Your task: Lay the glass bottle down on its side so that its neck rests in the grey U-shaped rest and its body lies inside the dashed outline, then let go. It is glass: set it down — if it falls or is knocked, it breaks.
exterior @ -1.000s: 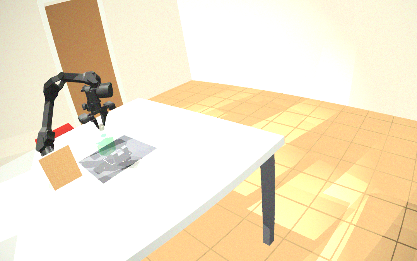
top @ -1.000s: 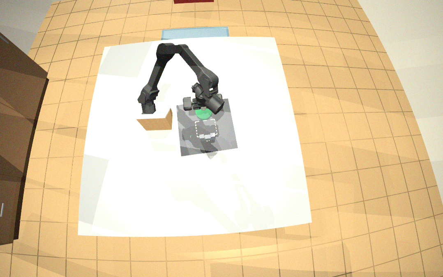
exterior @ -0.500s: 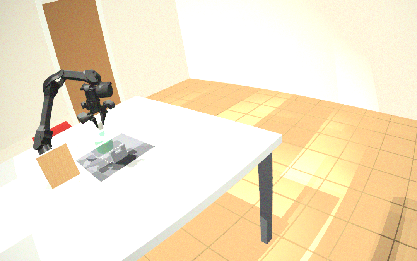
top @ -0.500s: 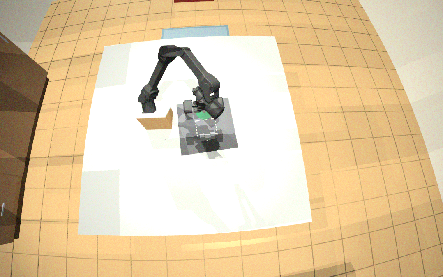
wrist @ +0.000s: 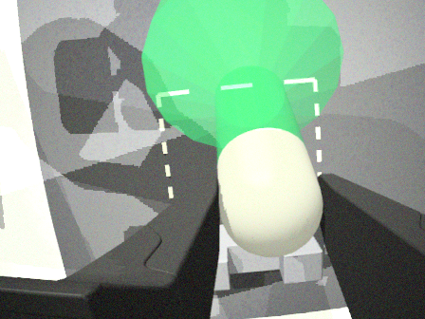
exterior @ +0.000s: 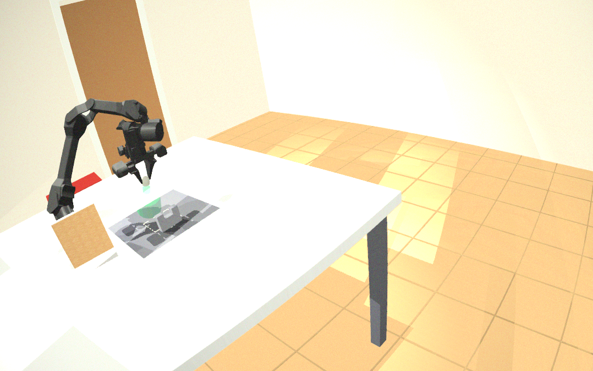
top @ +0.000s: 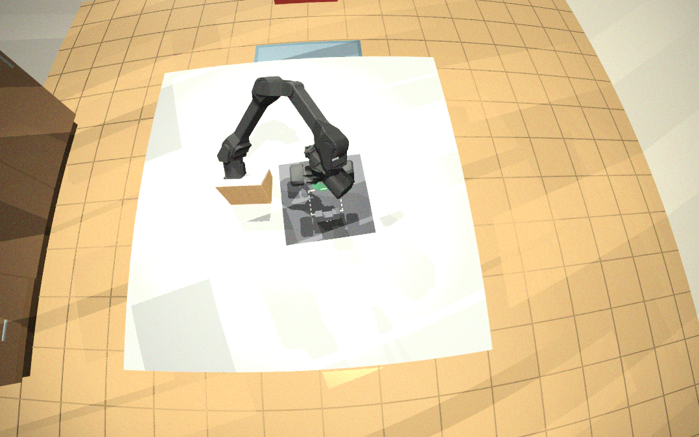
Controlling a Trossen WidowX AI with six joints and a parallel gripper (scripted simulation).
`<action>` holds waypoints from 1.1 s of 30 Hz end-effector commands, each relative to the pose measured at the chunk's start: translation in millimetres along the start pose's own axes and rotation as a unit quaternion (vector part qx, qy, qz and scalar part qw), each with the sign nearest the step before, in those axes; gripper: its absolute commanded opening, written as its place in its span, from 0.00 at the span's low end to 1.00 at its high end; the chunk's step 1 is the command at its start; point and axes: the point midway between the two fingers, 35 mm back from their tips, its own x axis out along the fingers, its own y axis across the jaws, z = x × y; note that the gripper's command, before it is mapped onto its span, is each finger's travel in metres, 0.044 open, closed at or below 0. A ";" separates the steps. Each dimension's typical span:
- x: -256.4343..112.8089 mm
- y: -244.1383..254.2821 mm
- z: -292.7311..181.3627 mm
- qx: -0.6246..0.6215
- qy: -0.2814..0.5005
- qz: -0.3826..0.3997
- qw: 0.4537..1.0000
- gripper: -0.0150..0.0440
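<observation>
Bottle (top: 320, 186) (exterior: 149, 208) (wrist: 185, 52) near-upright btwn our gripper's (exterior: 146, 178) (wrist: 270, 190) fingers, pinched at cream cap (exterior: 146, 180) (wrist: 270, 190), prob. so body can tip over dashed outline (top: 310, 201) (exterior: 151, 227) (wrist: 318, 133); U-rest (top: 326, 214) (exterior: 168, 219) (wrist: 301, 261) awaits neck, opp. side.

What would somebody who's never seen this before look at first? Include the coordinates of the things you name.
Probably the big black arm (top: 308, 110) (exterior: 67, 153), bent over the white table (top: 360, 288) (exterior: 270, 209). Its gripper (exterior: 145, 179) (wrist: 267, 190) holds the green bottle (top: 319, 186) (exterior: 149, 208) (wrist: 185, 52) by its cream top (exterior: 145, 180) (wrist: 267, 190). The wooden board (top: 244, 194) (exterior: 83, 236) near the arm's foot stands out too.
</observation>
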 end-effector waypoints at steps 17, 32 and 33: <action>3.2 -2.3 -30.6 0.007 -0.006 -0.001 1.000 0.45; 8.4 -3.5 -50.3 0.017 -0.013 0.000 1.000 0.45; 8.9 -3.6 -51.6 0.018 -0.013 0.000 1.000 0.45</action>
